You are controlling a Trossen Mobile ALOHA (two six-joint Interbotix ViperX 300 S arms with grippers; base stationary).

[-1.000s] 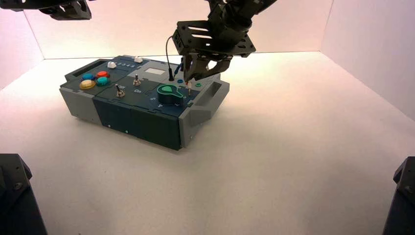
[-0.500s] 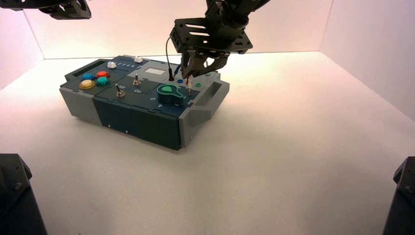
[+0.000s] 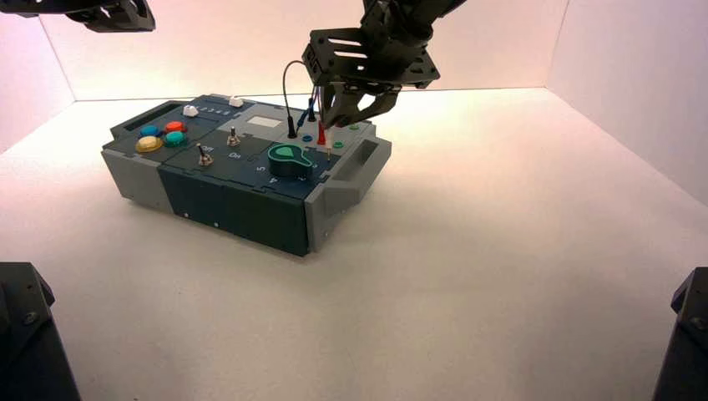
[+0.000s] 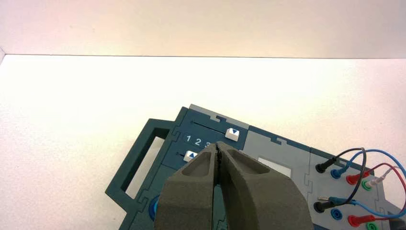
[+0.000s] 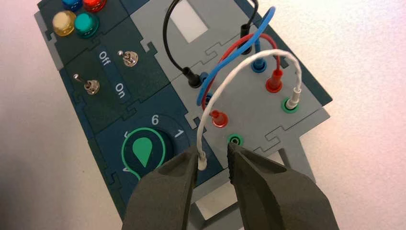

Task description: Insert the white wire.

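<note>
The white wire [image 5: 230,79] arches over the grey socket panel at the right end of the box [image 3: 250,205]. One of its plugs sits in the far green socket [image 5: 290,103]. Its free plug [image 5: 203,162] hangs beside the inner face of one finger of my right gripper [image 5: 213,155], short of the empty near green socket [image 5: 234,140]. That gripper [image 3: 355,113] hovers open just above the panel, its jaws well apart and closed on nothing. The free plug [image 3: 328,144] also shows in the high view. My left gripper [image 4: 218,146] is shut and empty, parked high at the back left [image 3: 108,15].
Black [image 5: 167,33], blue [image 5: 258,33] and red [image 5: 239,45] leads loop over the same panel. A green knob [image 5: 142,152] and two toggle switches [image 5: 128,58] lie beside it. Coloured buttons [image 3: 163,136] sit at the box's left end, and a handle [image 3: 365,154] at its right.
My right gripper has kept its height and barely moved above the socket panel, still open. The white wire's free plug has stayed just above the panel.
</note>
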